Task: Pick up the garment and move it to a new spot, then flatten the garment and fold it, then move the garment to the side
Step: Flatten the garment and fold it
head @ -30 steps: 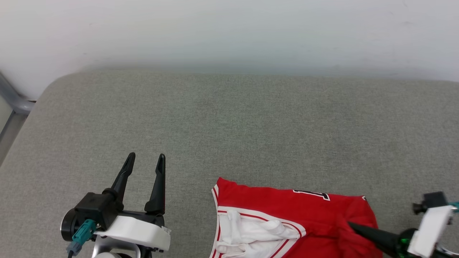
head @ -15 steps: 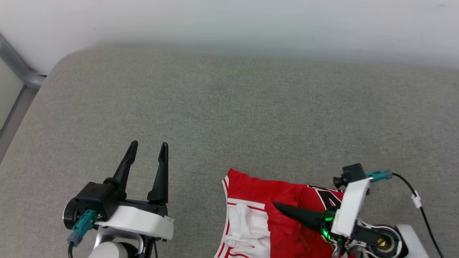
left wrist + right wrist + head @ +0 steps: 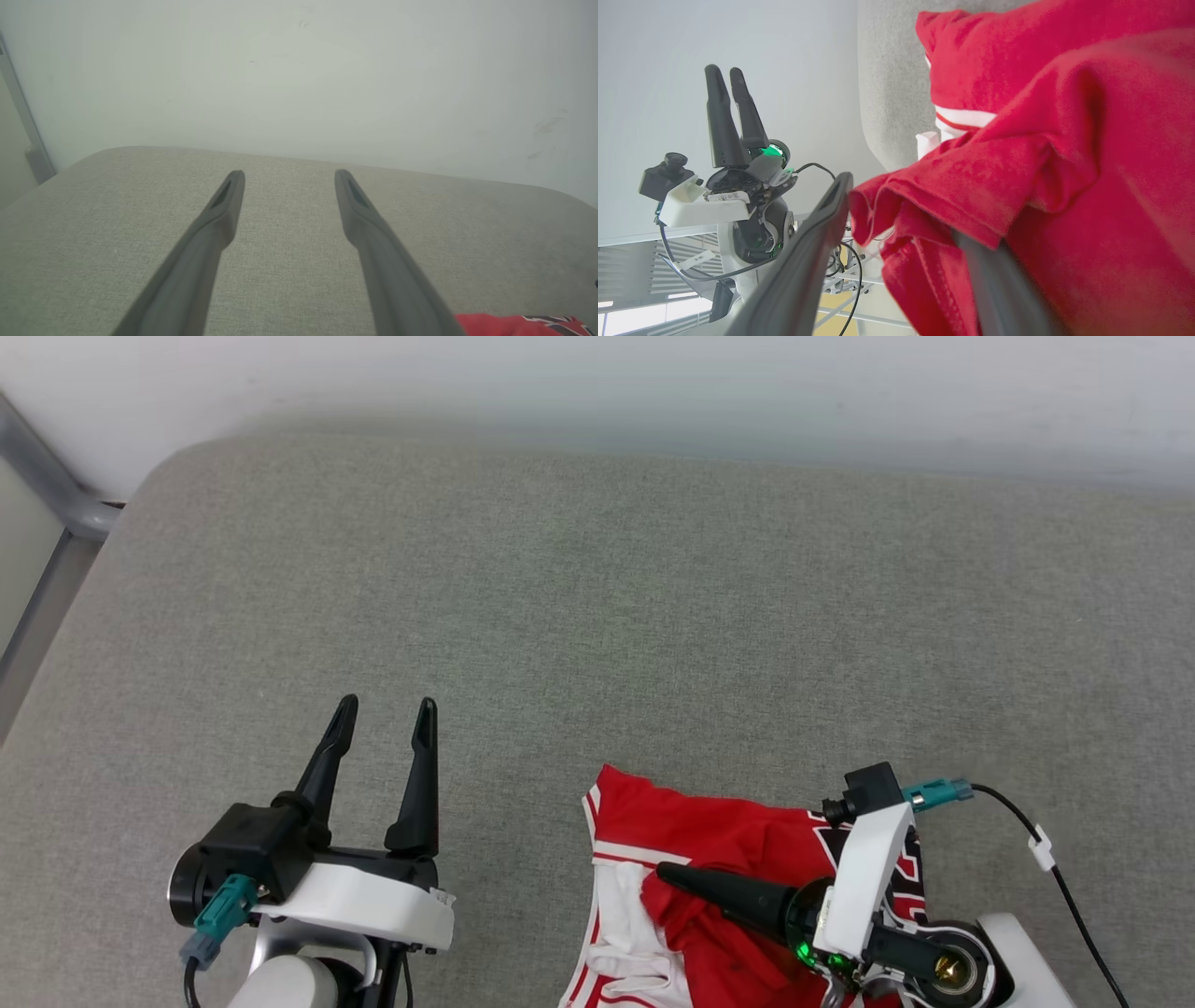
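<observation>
Left pincer (image 3: pixel 386 706) hangs released above the grey worktop (image 3: pixel 597 616). Right pincer (image 3: pixel 672 879) gapes wide, the red garment (image 3: pixel 709 826) draped across it.

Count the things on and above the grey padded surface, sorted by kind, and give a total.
Red garment: 1
Grippers (left gripper, right gripper): 2
Grey padded surface: 1
Total: 4

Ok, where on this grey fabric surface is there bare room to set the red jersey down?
Bare: the far stretch of the grey fabric surface below the pale wall, and the strip between the open left gripper and the bright red jersey. Crowded: near right, where the jersey lies bunched, draped on the right gripper.
</observation>
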